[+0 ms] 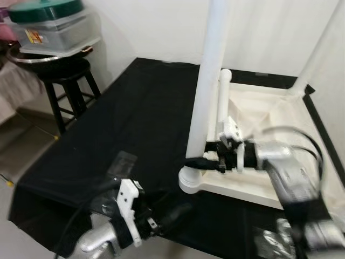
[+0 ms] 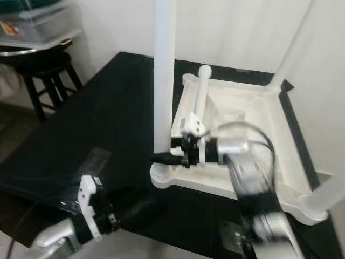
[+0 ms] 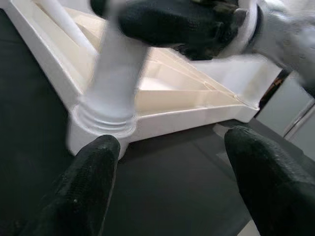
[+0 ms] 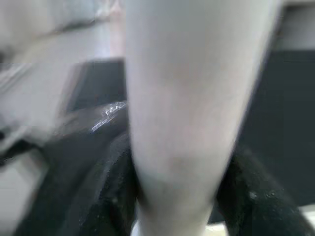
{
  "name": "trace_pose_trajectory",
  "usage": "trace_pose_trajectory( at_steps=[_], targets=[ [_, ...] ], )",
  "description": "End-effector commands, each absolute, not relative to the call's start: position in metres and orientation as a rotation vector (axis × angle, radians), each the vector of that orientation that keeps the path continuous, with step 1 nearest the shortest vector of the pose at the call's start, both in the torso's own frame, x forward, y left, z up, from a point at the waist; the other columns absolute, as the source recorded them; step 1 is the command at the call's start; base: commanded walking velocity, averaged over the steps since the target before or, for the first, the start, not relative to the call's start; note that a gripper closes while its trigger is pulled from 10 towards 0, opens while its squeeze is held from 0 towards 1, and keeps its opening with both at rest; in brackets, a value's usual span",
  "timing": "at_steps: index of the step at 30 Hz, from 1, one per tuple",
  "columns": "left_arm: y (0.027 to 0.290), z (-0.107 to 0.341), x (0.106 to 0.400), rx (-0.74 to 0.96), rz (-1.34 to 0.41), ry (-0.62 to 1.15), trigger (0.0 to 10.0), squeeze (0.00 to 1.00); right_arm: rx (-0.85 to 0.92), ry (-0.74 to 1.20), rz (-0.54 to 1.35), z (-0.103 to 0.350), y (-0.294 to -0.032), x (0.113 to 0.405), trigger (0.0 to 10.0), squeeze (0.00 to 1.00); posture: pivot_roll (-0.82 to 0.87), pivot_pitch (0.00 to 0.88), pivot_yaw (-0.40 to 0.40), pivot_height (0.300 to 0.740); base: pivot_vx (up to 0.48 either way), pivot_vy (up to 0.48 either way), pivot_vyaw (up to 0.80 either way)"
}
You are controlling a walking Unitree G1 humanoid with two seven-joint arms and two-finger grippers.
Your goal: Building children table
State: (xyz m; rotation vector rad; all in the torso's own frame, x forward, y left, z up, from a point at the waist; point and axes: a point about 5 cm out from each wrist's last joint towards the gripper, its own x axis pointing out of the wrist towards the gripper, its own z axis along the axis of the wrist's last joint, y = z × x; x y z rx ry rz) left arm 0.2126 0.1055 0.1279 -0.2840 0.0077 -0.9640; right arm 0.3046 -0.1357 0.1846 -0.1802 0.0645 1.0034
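Note:
A white children's table [image 1: 237,191] lies upside down on a black cloth [image 1: 140,108]. A tall white leg [image 1: 207,81] stands upright in its near left corner socket [image 3: 101,123]. My right gripper [image 1: 197,161] is shut on this leg just above the socket, and the leg [image 4: 182,113] sits between its fingers [image 4: 251,196]. Another white leg [image 1: 223,100] lies loose inside the tabletop. A further leg [image 1: 318,48] rises at the far right corner. My left gripper [image 3: 172,182] hangs open and low near the cloth's front edge, short of the socket.
A black stool [image 1: 64,81] at the far left carries a clear plastic box with a green lid [image 1: 54,27]. Clear plastic bags lie on the cloth [image 1: 121,164] and by the front right [image 2: 232,234]. A white wall stands behind the table.

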Motion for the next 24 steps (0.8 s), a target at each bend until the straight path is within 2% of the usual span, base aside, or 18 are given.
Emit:
trace_pose_trajectory(
  at_steps=[1, 2, 3, 4, 14, 15, 16, 17, 19, 24],
  targets=[
    [0.107, 0.126, 0.210, -0.285, -0.971, 0.027, 10.0, 0.00, -0.238, 0.290, 0.519, 0.143, -0.154, 0.298, 0.0, 0.00, 0.00, 0.170, -0.016, 0.740, 0.000, 0.000, 0.00],
    [0.109, 0.127, 0.211, -0.287, -0.968, 0.027, 10.0, 0.00, -0.201, 0.352, 0.365, 0.128, -0.153, 0.274, 0.0, 0.00, -0.01, 0.182, 0.002, 0.740, 0.000, 0.000, 0.00],
    [0.109, 0.127, 0.211, -0.287, -0.968, 0.027, 10.0, 0.00, -0.201, 0.352, 0.365, 0.128, -0.153, 0.274, 0.0, 0.00, -0.01, 0.182, 0.002, 0.740, 0.000, 0.000, 0.00],
    [0.111, 0.127, 0.212, -0.286, -0.971, 0.031, 10.0, 0.00, -0.227, 0.368, 0.320, 0.123, -0.149, 0.258, 0.0, 0.00, -0.04, 0.161, 0.025, 0.740, 0.000, 0.000, 0.00],
    [0.113, 0.123, 0.216, -0.286, -0.999, 0.056, 10.0, 0.00, -0.225, 0.344, 0.327, 0.127, -0.149, 0.263, 0.0, 0.00, -0.03, 0.134, 0.026, 0.740, 0.000, 0.000, 0.00],
    [0.113, 0.123, 0.217, -0.288, -0.991, 0.053, 10.0, 0.00, -0.225, 0.346, 0.346, 0.126, -0.146, 0.266, 10.0, 0.00, -0.02, 0.130, 0.021, 0.740, 0.000, 0.000, 0.00],
    [0.113, 0.123, 0.217, -0.292, -0.977, 0.047, 10.0, 0.00, -0.193, 0.342, 0.409, 0.128, -0.143, 0.271, 10.0, 1.00, -0.02, 0.119, 0.021, 0.740, 0.000, 0.000, 0.00],
    [0.113, 0.123, 0.217, -0.292, -0.977, 0.047, 10.0, 0.00, -0.193, 0.342, 0.409, 0.128, -0.143, 0.271, 10.0, 1.00, -0.02, 0.119, 0.021, 0.740, 0.000, 0.000, 0.00],
    [0.113, 0.123, 0.218, -0.300, -0.962, 0.042, 10.0, 0.00, -0.164, 0.278, 0.557, 0.139, -0.135, 0.281, 10.0, 1.00, -0.01, 0.112, 0.019, 0.740, 0.000, 0.000, 0.00],
    [0.112, 0.122, 0.218, -0.302, -0.964, 0.042, 10.0, 0.00, -0.155, 0.177, 0.714, 0.157, -0.132, 0.295, 10.0, 1.00, -0.01, 0.097, 0.016, 0.740, 0.000, 0.000, 0.00]
  ],
)
